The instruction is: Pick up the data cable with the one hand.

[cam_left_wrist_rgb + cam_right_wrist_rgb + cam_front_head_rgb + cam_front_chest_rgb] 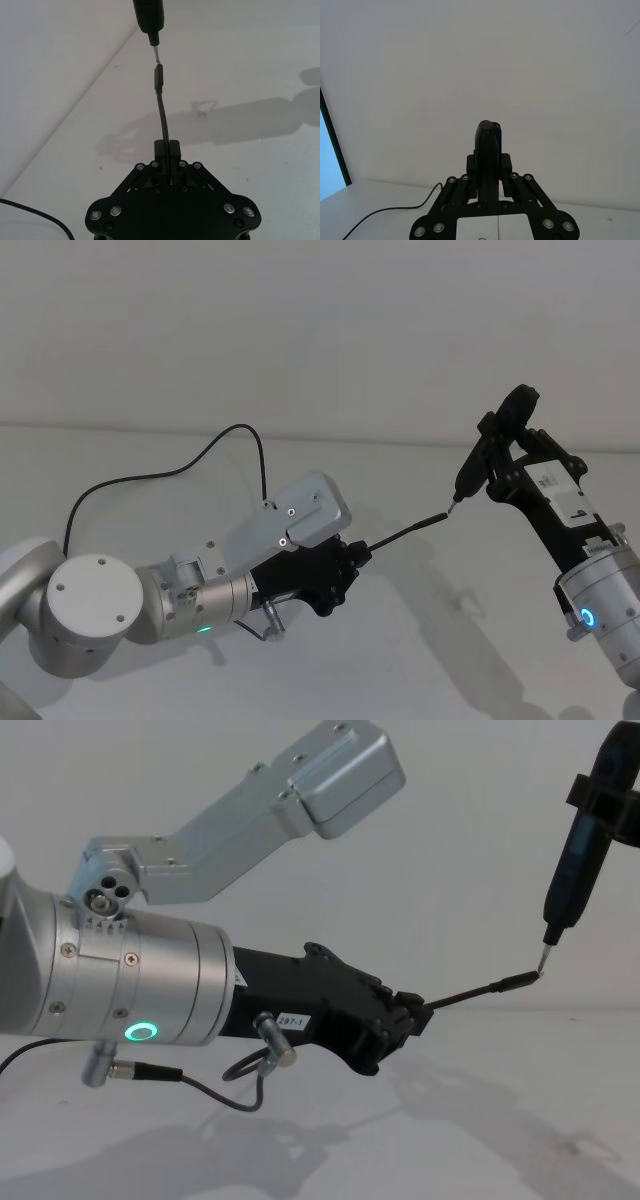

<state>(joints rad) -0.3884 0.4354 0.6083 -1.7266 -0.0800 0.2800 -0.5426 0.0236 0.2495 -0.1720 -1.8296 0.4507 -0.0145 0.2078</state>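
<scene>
Left tool [352, 558] pinches the cable [405, 532], whose long axis runs straight out toward the right tool [497, 455] (clamping a pen-shaped probe [475, 462]), tip nearly touching.

Data cable [150, 472] hidden behind left arm, its far end cut off.

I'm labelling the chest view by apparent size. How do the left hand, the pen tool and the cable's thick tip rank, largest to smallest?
1. Left hand, large partly because it is near the camera.
2. Pen tool, held by the right hand farther off.
3. Cable tip, clearly smallest.
</scene>
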